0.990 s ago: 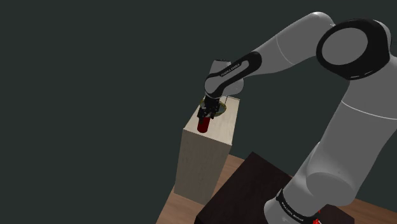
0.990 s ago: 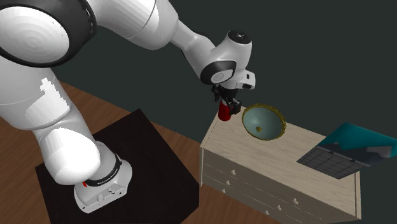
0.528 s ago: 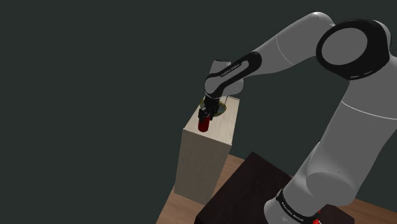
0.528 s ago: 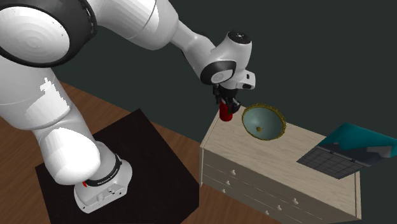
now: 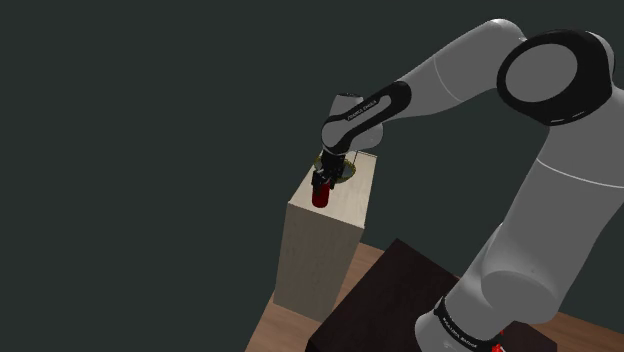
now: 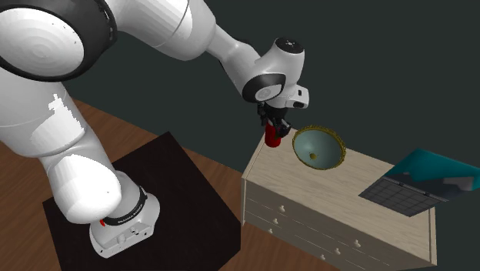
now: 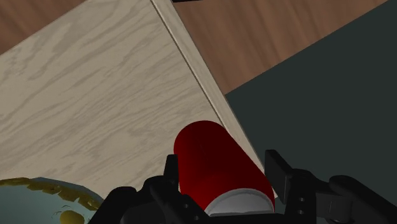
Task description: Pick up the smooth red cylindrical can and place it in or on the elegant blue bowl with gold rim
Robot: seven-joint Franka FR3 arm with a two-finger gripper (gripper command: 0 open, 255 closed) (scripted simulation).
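– Since the can (image 6: 271,139) heads the list, where is it logged?

– Item 1, can: red, smooth, upright. Location: at the dresser (image 6: 338,204) corner nearest the arm, right by the edge of the top. Held: yes. The gripper (image 6: 272,131) comes down on it from above and pinches it, one black finger on each side. The wrist view shows the can (image 7: 213,165) clasped between them.

– Is it lifted off the dresser?

– Not determinable. Its base shows close to the dresser's edge in the shoulder view (image 5: 320,198) and the second exterior view. I cannot tell whether there is a gap beneath it.

– Item 2?

– Bowl (image 6: 323,142): blue-grey inside, gold rim, with nothing in it that I can make out. Location: on the dresser top, just beside the can and further in from that corner. It is apart from the can.

– Status of the task?

– Grasp: done, by my reading. Lift: unconfirmed. Carry to the bowl: outstanding, and likely short, as the two are neighbours on the dresser. Lowering and release into the bowl: outstanding.

– Any remarks for the entry?

– One. The can sits at the very edge of the dresser top (image 7: 95,95), with floor below on its outer side. A slip there would probably send it off the dresser. The bowl looks wide enough for the can, though its curved bottom may let the can tip once it is released.
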